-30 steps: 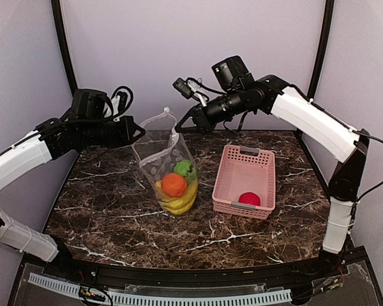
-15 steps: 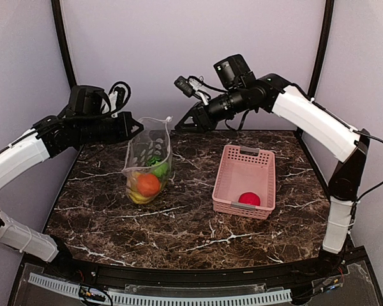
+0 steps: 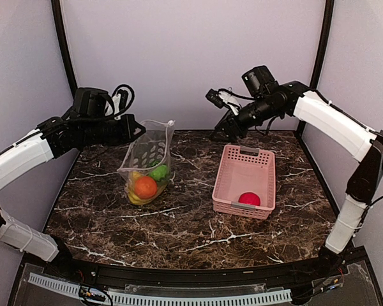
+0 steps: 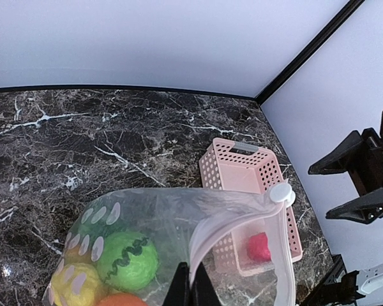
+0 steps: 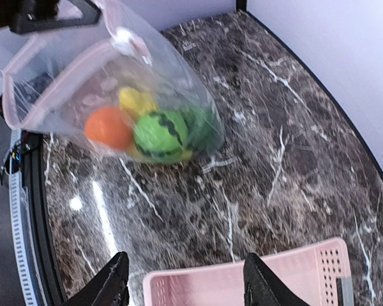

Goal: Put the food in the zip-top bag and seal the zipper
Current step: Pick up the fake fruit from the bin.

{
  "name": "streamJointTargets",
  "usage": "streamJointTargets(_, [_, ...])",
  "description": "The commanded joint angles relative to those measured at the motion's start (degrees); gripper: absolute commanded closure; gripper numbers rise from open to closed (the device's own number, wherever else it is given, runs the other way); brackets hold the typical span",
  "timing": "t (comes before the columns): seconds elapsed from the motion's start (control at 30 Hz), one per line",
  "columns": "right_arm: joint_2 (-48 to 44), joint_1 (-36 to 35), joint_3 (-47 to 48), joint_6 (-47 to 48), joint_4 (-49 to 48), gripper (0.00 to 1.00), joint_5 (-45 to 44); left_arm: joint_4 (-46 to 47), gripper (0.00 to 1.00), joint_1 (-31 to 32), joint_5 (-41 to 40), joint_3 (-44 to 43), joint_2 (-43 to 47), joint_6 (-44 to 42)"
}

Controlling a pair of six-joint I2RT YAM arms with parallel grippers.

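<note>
The zip-top bag (image 3: 150,159) hangs over the table's left half, its bottom resting on the marble. My left gripper (image 3: 138,131) is shut on the zipper (image 4: 226,220) at the mouth's left end (image 4: 191,294). A white slider (image 4: 281,192) sits at the far corner and the mouth gapes. Inside lie food pieces: an orange (image 3: 145,187), a green striped ball (image 4: 129,260) and yellow pieces (image 5: 137,102). A red-pink ball (image 3: 249,198) lies in the pink basket (image 3: 263,167). My right gripper (image 3: 221,134) stands open and empty above the basket's far left corner (image 5: 188,288).
Black frame posts and lilac walls close in the back and both sides. Bare dark marble lies in front of the bag and basket. The basket's rim (image 5: 242,280) is right below my right fingers (image 5: 260,284).
My right gripper let go of the bag's mouth, opened and swung right to the basket. The bag dropped left and now hangs from the left gripper alone.
</note>
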State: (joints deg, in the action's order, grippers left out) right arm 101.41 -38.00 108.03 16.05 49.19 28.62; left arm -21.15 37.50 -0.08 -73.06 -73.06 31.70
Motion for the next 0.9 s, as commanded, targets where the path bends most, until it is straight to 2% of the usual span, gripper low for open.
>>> streamJointTargets(0.0, [-5.0,2.8,-8.2,8.2,3.0,0.41,-4.5,1.9,0.99,0.1,-0.1,-0.3,0.9,-0.2])
streamJointTargets(0.2, [-10.3,5.2,-20.1,12.7,3.3,0.37,-8.4,2.2,0.99,0.1,2.6,-0.5,0.6,-0.2])
streamJointTargets(0.37, [-11.1,6.6,-25.8,12.3,4.6,0.34,-10.4,3.1,0.99,0.1,2.8,0.7,1.2,0.0])
streamJointTargets(0.87, [-5.9,8.2,-32.2,10.5,8.0,0.22,-13.5,4.1,0.99,0.1,3.6,2.6,1.9,0.2])
